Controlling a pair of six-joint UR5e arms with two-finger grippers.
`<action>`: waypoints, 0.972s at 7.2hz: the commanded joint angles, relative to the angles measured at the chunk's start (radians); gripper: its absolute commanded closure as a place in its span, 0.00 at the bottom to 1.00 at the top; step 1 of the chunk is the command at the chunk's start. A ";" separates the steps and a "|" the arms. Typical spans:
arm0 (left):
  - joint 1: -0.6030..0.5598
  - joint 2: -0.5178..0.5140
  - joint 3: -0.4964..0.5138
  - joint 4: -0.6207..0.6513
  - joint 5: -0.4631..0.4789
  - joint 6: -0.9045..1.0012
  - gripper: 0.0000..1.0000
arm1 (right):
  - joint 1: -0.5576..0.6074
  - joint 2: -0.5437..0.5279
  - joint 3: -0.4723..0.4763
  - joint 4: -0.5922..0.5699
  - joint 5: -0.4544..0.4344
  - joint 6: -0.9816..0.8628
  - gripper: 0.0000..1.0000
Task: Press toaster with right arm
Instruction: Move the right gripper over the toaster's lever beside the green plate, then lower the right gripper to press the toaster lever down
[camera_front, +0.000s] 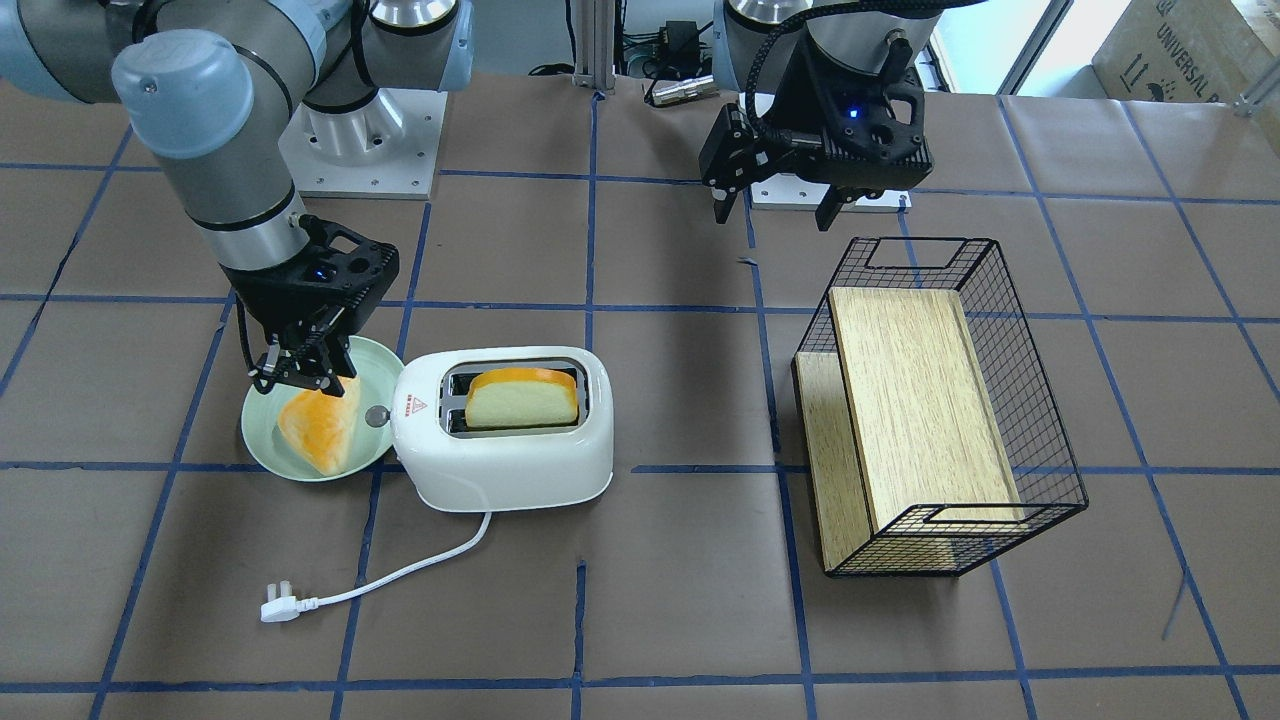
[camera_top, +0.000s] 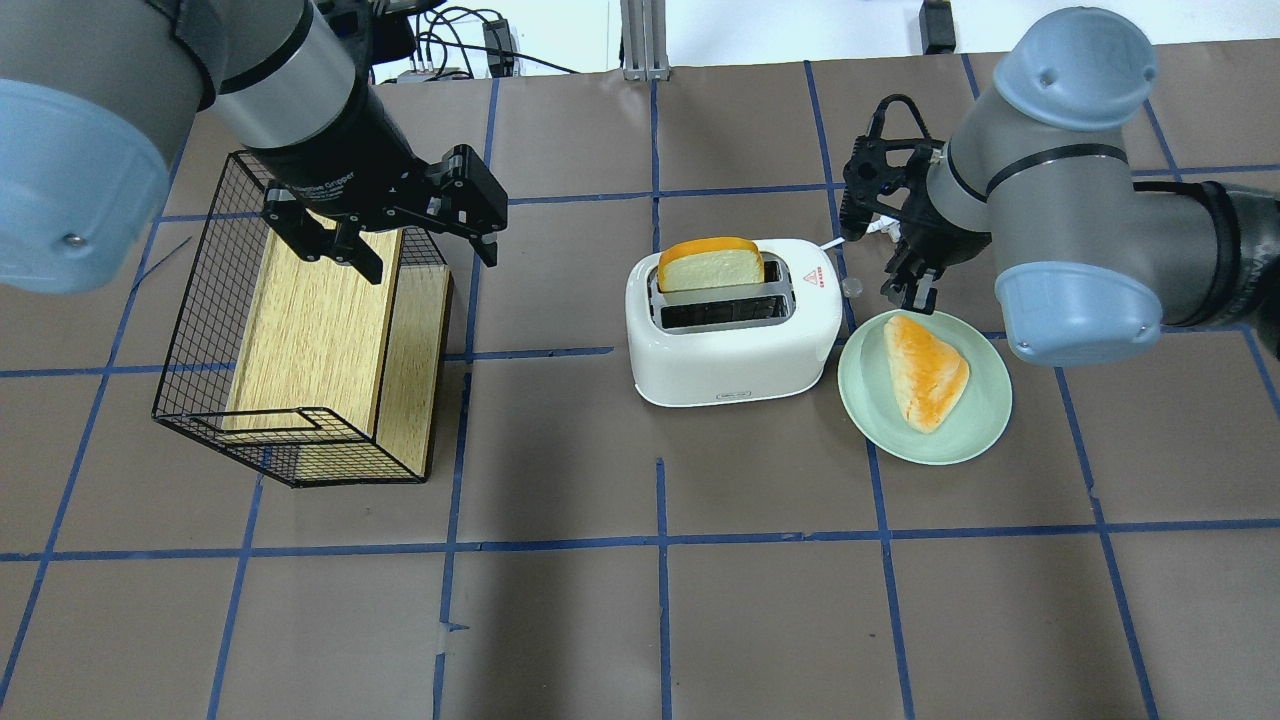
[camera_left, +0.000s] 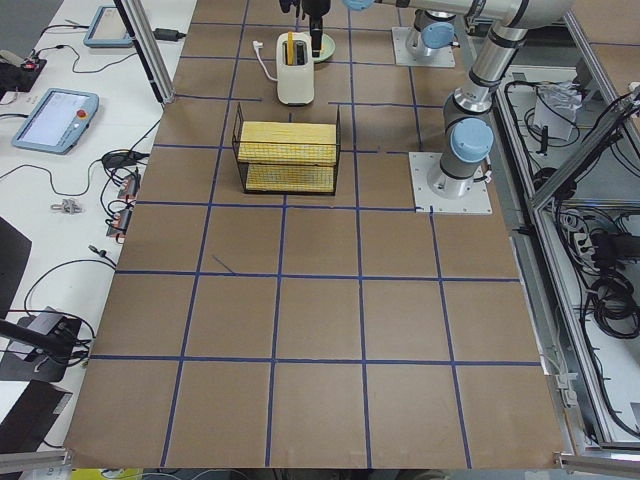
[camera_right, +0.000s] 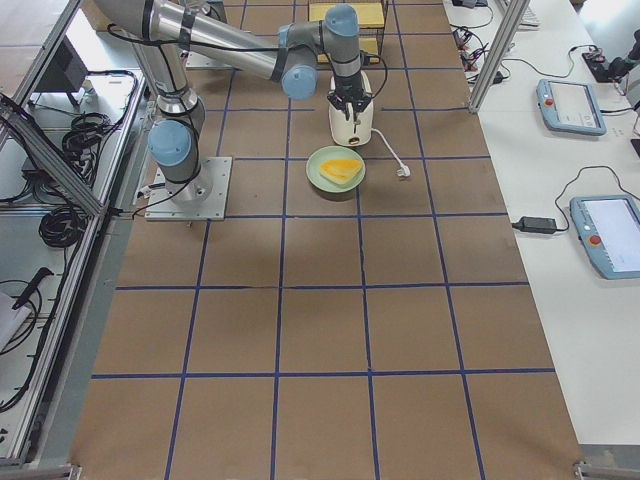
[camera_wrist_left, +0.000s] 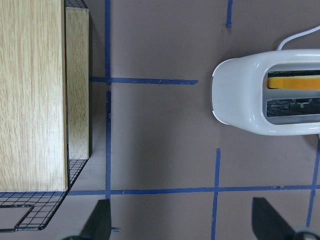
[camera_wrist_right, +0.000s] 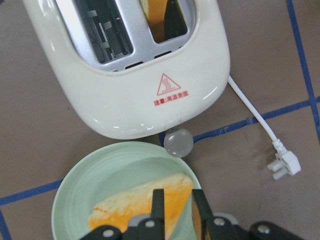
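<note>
Brown table (camera_front: 640, 600); your right gripper (camera_front: 300, 372), fingers nearly shut and empty, hangs beside the toaster (camera_front: 505, 432) (lever (camera_wrist_right: 178, 142) just ahead), poised for pressing.

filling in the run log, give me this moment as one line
right gripper: shut, empty, above plate by lever | lever: unpressed | toaster: one bread slice up | left gripper: open, over table beside basket

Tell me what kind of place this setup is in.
Likely a robotics lab: two arms bolted to a gridded table, teach pendants on side benches, and staged props, a toaster and wire basket.
</note>
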 joint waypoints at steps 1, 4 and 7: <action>-0.001 0.000 0.000 0.000 0.000 0.000 0.00 | 0.000 0.046 -0.009 -0.039 0.083 -0.069 0.70; -0.001 0.000 0.000 0.000 0.000 0.000 0.00 | 0.000 0.088 -0.016 -0.074 0.084 -0.145 0.71; -0.001 0.000 0.000 0.000 0.000 0.000 0.00 | -0.001 0.100 -0.014 -0.056 0.070 -0.216 0.71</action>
